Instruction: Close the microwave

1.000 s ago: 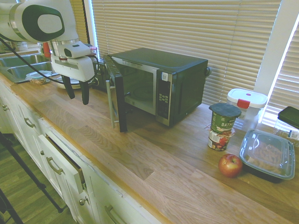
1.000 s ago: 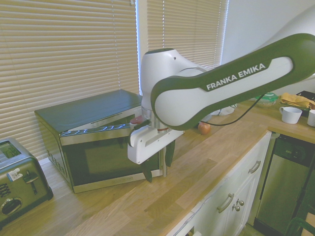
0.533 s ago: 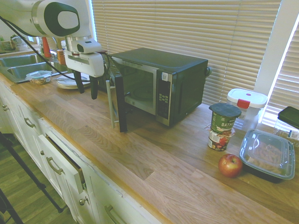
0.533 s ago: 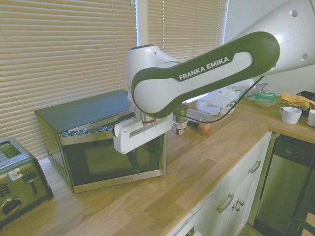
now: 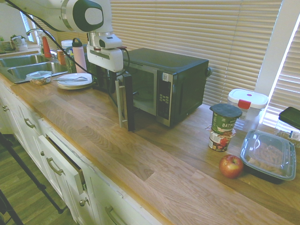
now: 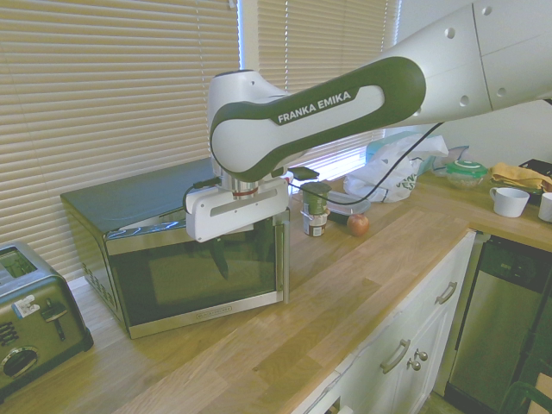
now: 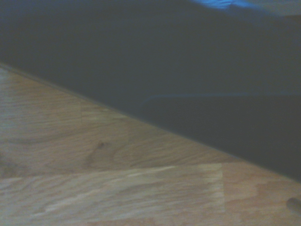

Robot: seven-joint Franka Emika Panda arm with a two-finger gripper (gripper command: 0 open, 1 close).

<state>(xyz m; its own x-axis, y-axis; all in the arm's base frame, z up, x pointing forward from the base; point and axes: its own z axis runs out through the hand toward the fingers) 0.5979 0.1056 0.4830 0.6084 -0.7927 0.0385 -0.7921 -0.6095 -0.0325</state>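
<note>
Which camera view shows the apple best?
The first exterior view: the apple is large and unobstructed there, beside the lidded food container. The second exterior view shows it small and farther off; the wrist view doesn't show it.

Green-lidded oatmeal cup [image 5: 226, 118], red-and-yellow apple [image 5: 231, 166], pink bottle [image 5: 79, 57], white plates [image 5: 75, 80]

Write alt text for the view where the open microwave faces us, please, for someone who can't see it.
A white robot arm reaches over a wooden counter beside a black microwave, its door standing open. To the right are two stacked cups, a red apple and a lidded food container.
</note>
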